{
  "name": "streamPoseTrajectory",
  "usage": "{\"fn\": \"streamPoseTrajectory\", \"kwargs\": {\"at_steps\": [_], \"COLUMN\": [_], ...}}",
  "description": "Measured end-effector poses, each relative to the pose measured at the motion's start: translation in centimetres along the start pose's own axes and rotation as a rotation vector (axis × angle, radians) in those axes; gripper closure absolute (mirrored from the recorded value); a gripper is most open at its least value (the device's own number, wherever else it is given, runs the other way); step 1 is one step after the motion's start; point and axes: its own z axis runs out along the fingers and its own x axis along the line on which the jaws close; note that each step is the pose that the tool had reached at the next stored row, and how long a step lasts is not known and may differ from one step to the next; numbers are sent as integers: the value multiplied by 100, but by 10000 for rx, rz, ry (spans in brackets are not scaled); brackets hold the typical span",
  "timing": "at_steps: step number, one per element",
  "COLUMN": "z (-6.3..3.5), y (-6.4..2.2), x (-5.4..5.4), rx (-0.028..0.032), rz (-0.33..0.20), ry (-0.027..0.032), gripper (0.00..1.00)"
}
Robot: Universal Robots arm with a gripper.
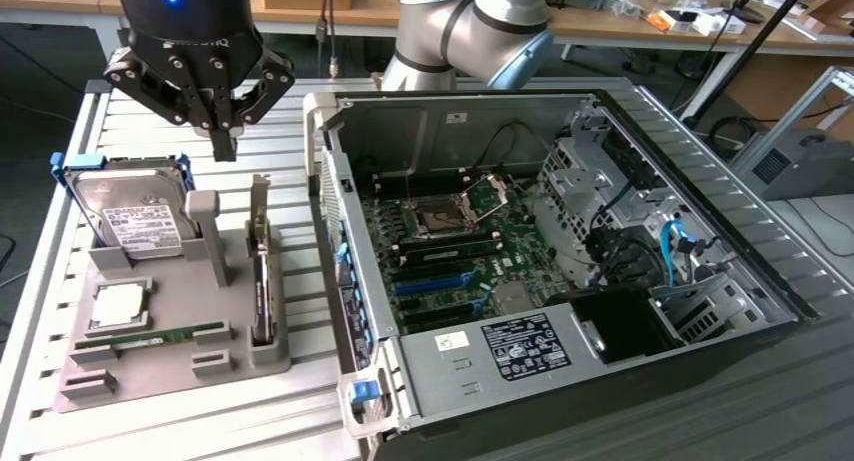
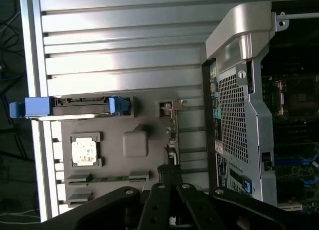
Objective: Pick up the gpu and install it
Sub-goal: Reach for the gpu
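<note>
The gripper (image 1: pixel 222 146), clenched on nothing, is held above the gpu (image 1: pixel 263 271), which is stood on edge in the grey holder (image 1: pixel 160 371) below it; if lowered unopened, the card's upper edge could be struck and tilted.

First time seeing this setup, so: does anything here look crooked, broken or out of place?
Nothing stands out. The hard drive and gpu stand on edge in the gray holder, the computer case lies open beside it, and the closed hand hangs above them.
</note>
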Motion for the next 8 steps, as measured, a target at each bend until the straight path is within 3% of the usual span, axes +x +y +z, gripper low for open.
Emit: {"fn": "streamPoseTrajectory", "kwargs": {"at_steps": [8], "z": [-3], "y": [-8], "x": [99], "rx": [-1], "rz": [0], "ry": [-3], "gripper": [89]}}
